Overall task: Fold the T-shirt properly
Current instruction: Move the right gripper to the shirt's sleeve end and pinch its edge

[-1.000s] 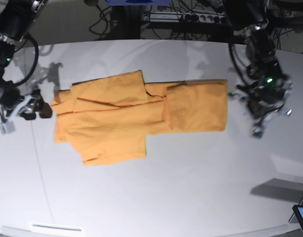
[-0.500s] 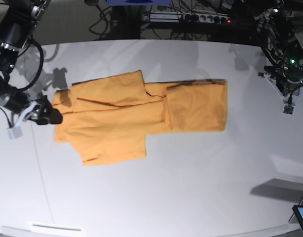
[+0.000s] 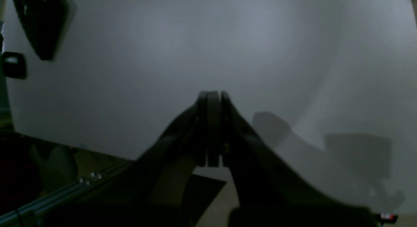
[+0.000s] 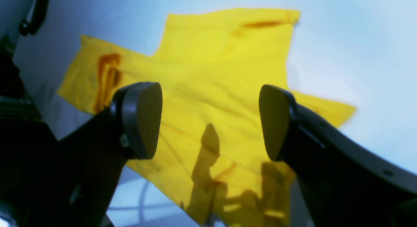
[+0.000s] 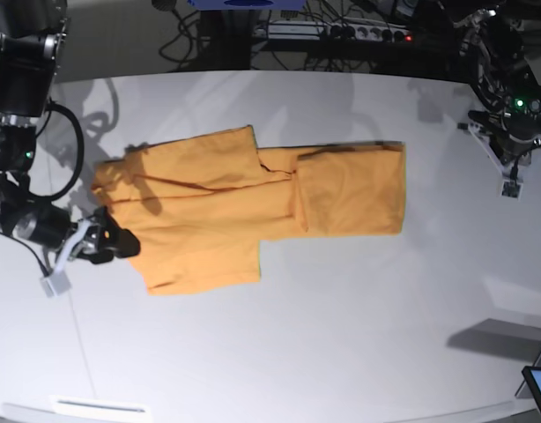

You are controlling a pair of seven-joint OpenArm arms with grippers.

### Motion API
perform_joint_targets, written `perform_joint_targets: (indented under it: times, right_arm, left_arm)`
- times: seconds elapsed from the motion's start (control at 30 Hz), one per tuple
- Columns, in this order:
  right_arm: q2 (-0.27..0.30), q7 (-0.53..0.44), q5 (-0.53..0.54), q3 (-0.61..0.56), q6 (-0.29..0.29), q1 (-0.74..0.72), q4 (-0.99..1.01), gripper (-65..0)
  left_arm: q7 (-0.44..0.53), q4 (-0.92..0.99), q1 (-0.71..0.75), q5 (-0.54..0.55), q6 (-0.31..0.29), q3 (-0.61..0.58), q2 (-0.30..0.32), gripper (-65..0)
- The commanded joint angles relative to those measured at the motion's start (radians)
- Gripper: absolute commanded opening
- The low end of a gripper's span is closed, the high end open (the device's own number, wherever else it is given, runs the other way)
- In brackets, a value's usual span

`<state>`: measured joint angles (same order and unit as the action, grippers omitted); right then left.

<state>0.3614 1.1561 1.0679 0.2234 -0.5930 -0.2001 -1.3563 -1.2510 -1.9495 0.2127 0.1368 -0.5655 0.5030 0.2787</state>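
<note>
**Right gripper at the shirt's edge, left parked clear**

On the white table [image 5: 341,317] the T-shirt [image 5: 244,207] lies partly folded near the middle. The right gripper [image 4: 210,122] hovers at its end on the base view's left, jaws spread wide with nothing between them; whether a finger touches the cloth is hard to tell. The left gripper [image 3: 211,129] sits well apart over bare table, jaws pressed together and empty.

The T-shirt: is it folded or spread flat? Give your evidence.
Partly folded. The T-shirt has its right end doubled back in a darker overlapping panel, but its left part lies open, single-layered and uneven.
</note>
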Motion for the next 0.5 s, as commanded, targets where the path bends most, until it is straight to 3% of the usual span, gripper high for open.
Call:
perform_joint_targets:
  times: [0.0, 0.13, 0.47]
  right_arm:
    - [0.024, -0.028, 0.005, 0.004, 0.006, -0.012, -0.013, -20.9]
    - [0.023, -0.017, -0.076, 0.0, 0.074, -0.031, -0.015, -20.5]
    - [-0.009, 0.006, -0.202, -0.192, 0.083, -0.154, -0.013, -20.7]
  left_arm:
    - [0.011, -0.017, -0.008, -0.004, 0.005, 0.003, 0.018, -65.0]
    - [0.011, -0.017, -0.008, -0.004, 0.005, 0.006, 0.018, -65.0]
    - [0.011, -0.018, 0.034, -0.004, 0.005, 0.004, 0.012, -65.0]
